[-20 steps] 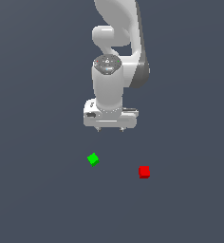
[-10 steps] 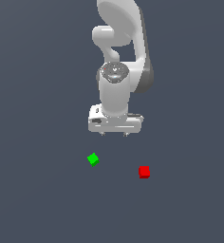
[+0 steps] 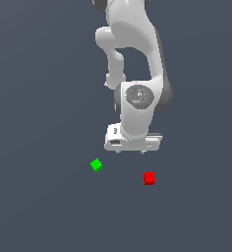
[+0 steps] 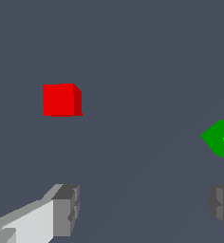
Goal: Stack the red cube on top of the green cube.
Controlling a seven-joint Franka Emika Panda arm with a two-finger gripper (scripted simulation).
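The red cube [image 3: 149, 178] lies on the grey floor at the exterior view's right. The green cube [image 3: 96, 165] lies apart from it at the left, turned at an angle. My gripper [image 3: 131, 150] hangs above the floor between and behind them, closer to the red cube, touching neither. Its jaws are open and empty. In the wrist view the red cube [image 4: 61, 100] and part of the green cube [image 4: 220, 138] show beyond the two spread fingertips [image 4: 66, 210], and the gripper [image 4: 144, 209] holds nothing.
The flat dark grey floor [image 3: 49, 206] spreads all around the cubes. The white arm [image 3: 137, 59] rises behind the gripper. No other objects are in view.
The arm has moved toward the exterior view's right and lowered a little, bringing the gripper nearer the red cube. Both cubes have stayed in place.
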